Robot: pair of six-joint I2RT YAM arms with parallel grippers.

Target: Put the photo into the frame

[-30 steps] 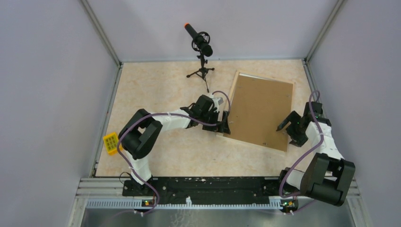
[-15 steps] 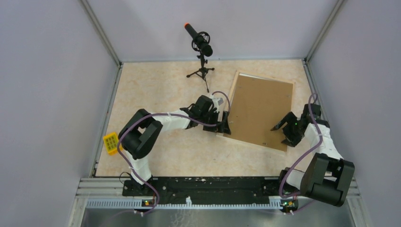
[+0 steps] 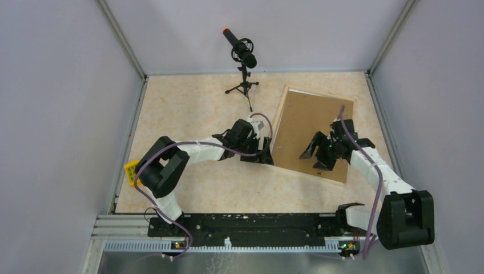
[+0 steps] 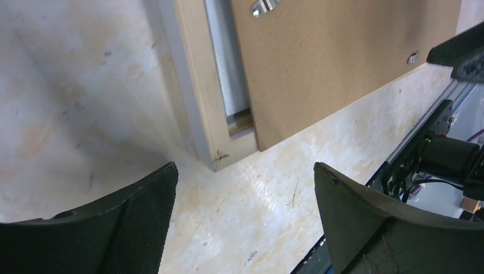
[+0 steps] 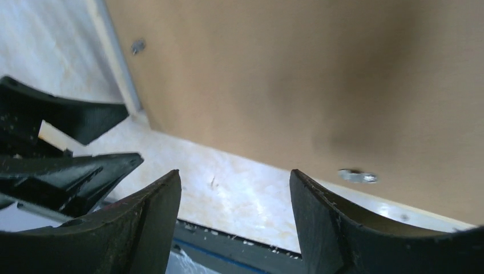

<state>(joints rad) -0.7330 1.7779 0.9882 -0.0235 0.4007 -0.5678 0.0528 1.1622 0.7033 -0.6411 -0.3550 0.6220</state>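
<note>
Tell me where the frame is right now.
Top view: the frame lies right of centre under the brown backing board, the left gripper at its near-left corner.

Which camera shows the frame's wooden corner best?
Left wrist: the frame corner sits close up, wood edge and inner channel clear. Top external shows only a thin pale border around the brown board. Right wrist catches a blurred strip.
</note>
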